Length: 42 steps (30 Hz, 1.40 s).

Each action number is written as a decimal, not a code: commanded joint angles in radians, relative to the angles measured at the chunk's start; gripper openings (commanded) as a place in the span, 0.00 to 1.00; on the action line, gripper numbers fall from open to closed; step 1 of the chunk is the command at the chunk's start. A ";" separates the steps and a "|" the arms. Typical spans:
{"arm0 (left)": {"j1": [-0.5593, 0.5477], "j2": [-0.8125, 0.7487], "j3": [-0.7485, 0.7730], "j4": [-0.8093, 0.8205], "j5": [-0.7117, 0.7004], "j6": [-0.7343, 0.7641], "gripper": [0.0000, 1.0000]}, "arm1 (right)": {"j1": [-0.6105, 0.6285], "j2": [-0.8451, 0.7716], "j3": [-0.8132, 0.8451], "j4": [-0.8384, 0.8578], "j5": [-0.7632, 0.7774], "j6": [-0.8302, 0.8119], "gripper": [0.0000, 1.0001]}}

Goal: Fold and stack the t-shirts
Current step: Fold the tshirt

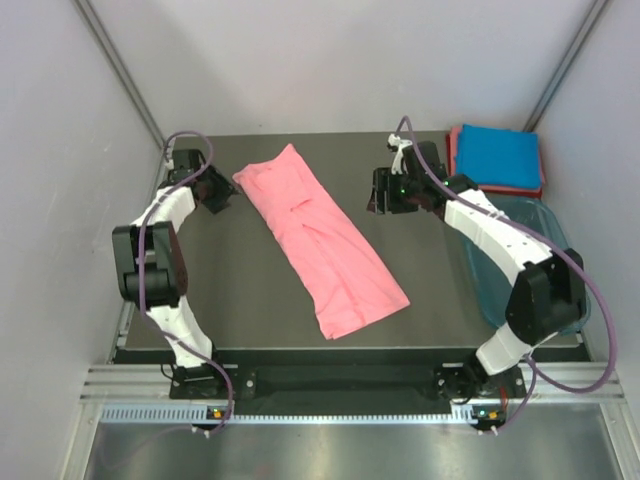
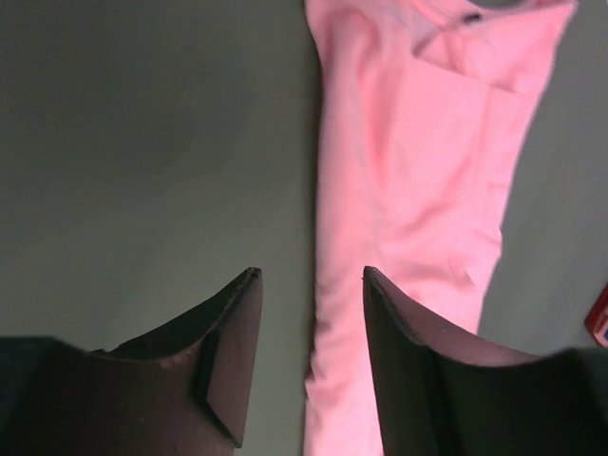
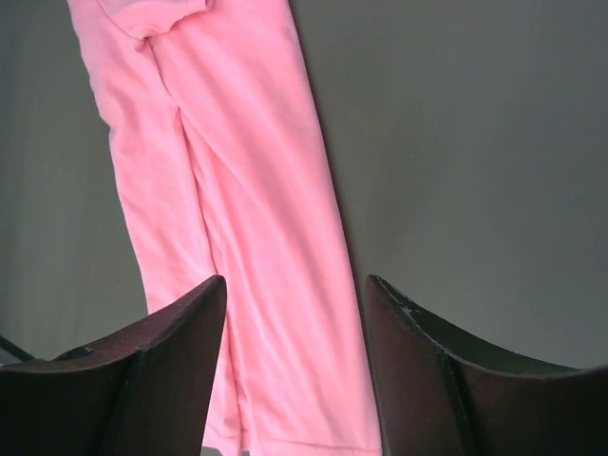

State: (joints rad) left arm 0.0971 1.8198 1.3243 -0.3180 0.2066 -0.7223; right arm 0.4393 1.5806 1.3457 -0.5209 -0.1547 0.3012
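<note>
A salmon-pink t-shirt (image 1: 318, 240) lies on the dark table as a long narrow strip, running from the far left-centre to the near right. It also shows in the left wrist view (image 2: 418, 190) and the right wrist view (image 3: 247, 247). A bright blue folded shirt (image 1: 497, 155) sits on a reddish-pink folded one (image 1: 454, 150) at the far right corner. My left gripper (image 1: 222, 197) is open and empty beside the strip's far end. My right gripper (image 1: 380, 192) is open and empty, to the right of the strip.
A translucent teal plastic tub (image 1: 530, 255) stands at the right edge of the table, under my right arm. Grey walls close in the left, far and right sides. A metal rail (image 1: 330, 385) runs along the near edge.
</note>
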 commanded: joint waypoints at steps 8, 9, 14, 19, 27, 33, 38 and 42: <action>0.056 0.369 0.352 0.160 0.106 0.077 0.44 | -0.010 0.176 0.072 0.099 -0.081 -0.008 0.57; 0.059 0.390 0.369 0.174 0.115 0.072 0.43 | -0.007 0.191 0.076 0.119 -0.094 -0.001 0.57; 0.067 0.509 0.464 0.188 0.148 0.061 0.31 | 0.044 0.315 0.185 0.171 -0.086 0.045 0.53; 0.087 0.578 0.552 0.195 0.129 0.075 0.27 | 0.098 0.374 0.247 0.177 -0.062 0.065 0.52; 0.090 0.710 0.743 0.275 0.226 0.072 0.29 | 0.111 0.400 0.237 0.199 -0.060 0.082 0.51; 0.090 0.777 0.843 0.355 0.327 0.064 0.36 | 0.107 0.415 0.242 0.183 -0.028 0.064 0.51; 0.098 0.773 0.879 0.323 0.332 0.077 0.36 | 0.092 0.406 0.233 0.144 -0.011 0.049 0.51; 0.112 0.632 0.744 0.231 0.199 0.107 0.41 | 0.073 0.349 0.188 0.099 -0.002 0.027 0.52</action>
State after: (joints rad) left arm 0.1844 2.5912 2.1281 -0.0608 0.4839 -0.6533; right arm 0.5331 1.9907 1.5387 -0.3912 -0.1768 0.3573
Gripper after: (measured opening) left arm 0.391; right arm 0.515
